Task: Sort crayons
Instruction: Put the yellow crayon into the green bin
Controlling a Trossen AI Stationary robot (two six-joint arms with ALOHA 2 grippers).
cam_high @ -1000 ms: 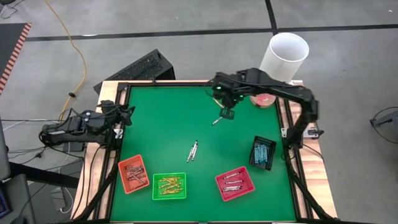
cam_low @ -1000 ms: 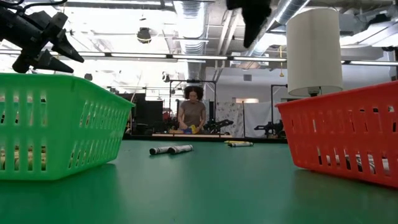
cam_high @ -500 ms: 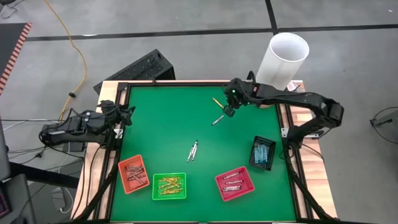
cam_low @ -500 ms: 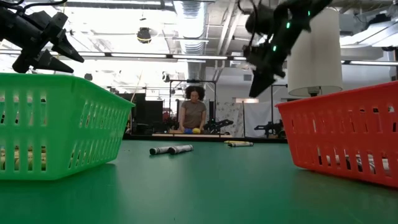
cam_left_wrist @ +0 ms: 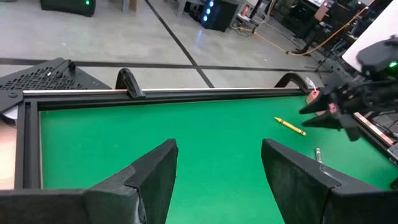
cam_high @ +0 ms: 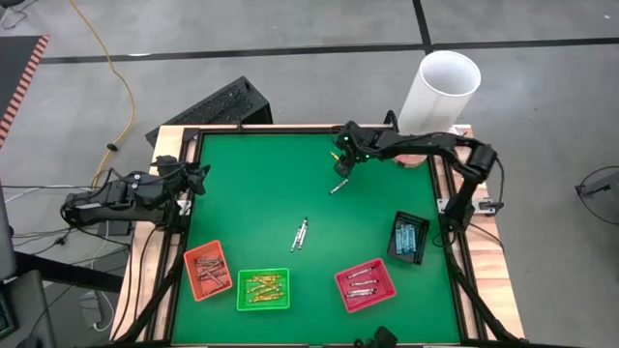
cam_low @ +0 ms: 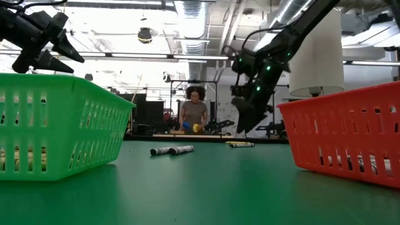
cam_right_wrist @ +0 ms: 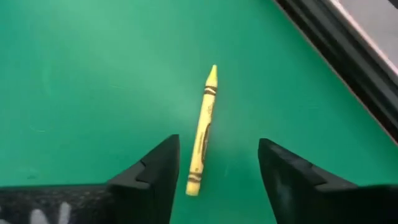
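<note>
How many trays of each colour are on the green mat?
Orange tray: 1
Green tray: 1
Red tray: 1
Black tray: 1
Total: 4 trays

right end effector (cam_right_wrist: 214,177): fingers spread, nothing between | yellow crayon (cam_right_wrist: 203,132): flat on green counter (cam_right_wrist: 93,81), frame centre, tip toward top | dark counter frame (cam_right_wrist: 348,56): upper right corner

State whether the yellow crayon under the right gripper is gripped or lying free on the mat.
Lying free. In the right wrist view the yellow crayon rests flat on the green mat, between the open fingers of the right gripper, touching neither.
</note>
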